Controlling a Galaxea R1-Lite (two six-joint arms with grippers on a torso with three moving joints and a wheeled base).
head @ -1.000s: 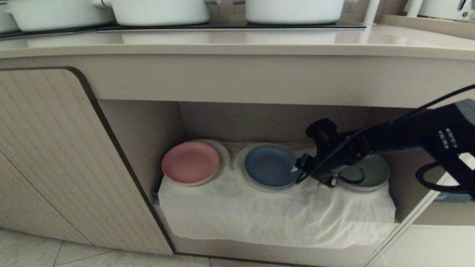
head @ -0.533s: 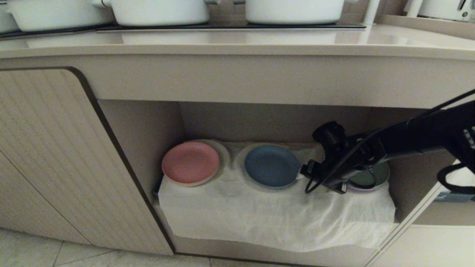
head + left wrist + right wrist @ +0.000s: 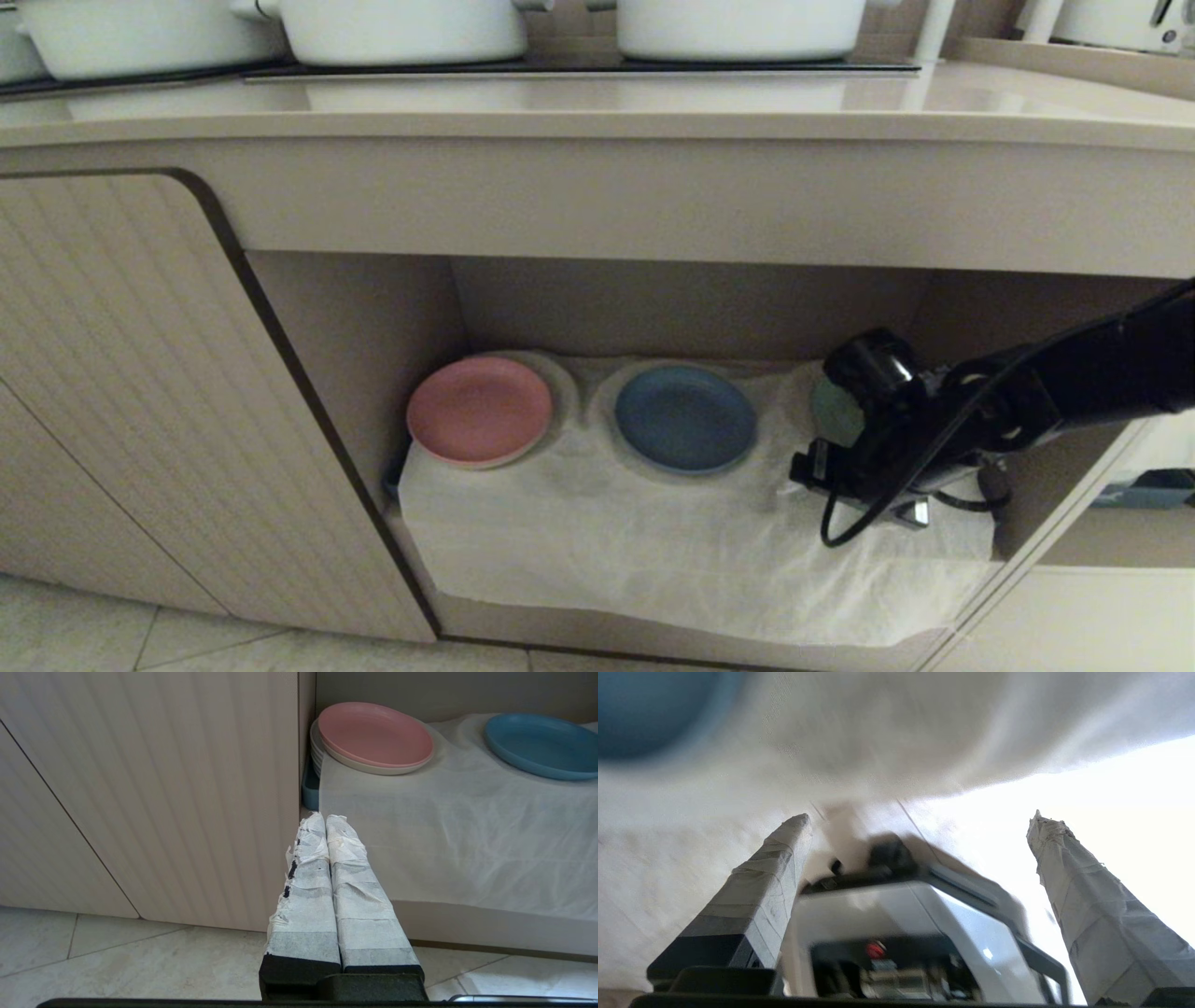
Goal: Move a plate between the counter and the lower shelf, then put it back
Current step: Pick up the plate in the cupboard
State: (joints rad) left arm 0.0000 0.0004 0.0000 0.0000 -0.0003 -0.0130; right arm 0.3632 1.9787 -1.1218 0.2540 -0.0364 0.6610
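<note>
The light-blue plate (image 3: 684,417) lies flat on the middle hump of the white cloth (image 3: 653,551) in the lower shelf (image 3: 691,303), and it shows blurred in the right wrist view (image 3: 649,714). My right gripper (image 3: 845,493) hangs to the plate's right, clear of it and over the cloth's front part. It is open (image 3: 920,816), its taped fingers (image 3: 784,849) wide apart with nothing between them. The counter (image 3: 597,117) runs above. My left gripper (image 3: 325,820) is shut and empty, parked low in front of the cabinet door edge.
A pink plate (image 3: 479,411) sits on a stack at the shelf's left. A green plate (image 3: 831,411) is mostly hidden behind my right wrist. White pots (image 3: 401,28) stand on the hob. A ribbed cabinet door (image 3: 140,392) is at left, and an open door edge (image 3: 1036,569) at right.
My right gripper has drawn back from the blue plate's right rim, moving right and lower toward the shelf front. The plate has stayed in place on the cloth.
</note>
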